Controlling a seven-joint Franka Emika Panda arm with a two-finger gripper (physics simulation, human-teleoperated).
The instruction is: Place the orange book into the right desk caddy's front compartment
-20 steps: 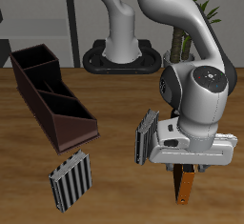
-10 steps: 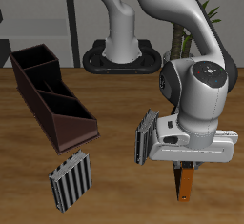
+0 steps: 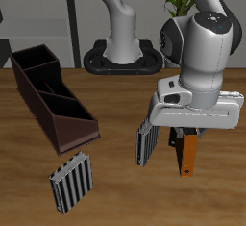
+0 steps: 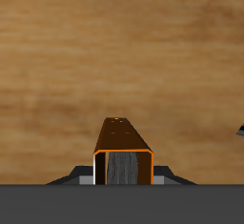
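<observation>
Orange book (image 3: 189, 157) clamped upright in the claw (image 3: 185, 134).

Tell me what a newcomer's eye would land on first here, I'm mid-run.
First, the gripper holding the orange book upright near the table's front edge; in the wrist view the book sits between the fingers. Next, the long dark brown desk caddy farther back, apart from the arm. Then two grey-striped books: one standing beside the gripper, one standing in front of the caddy.
</observation>
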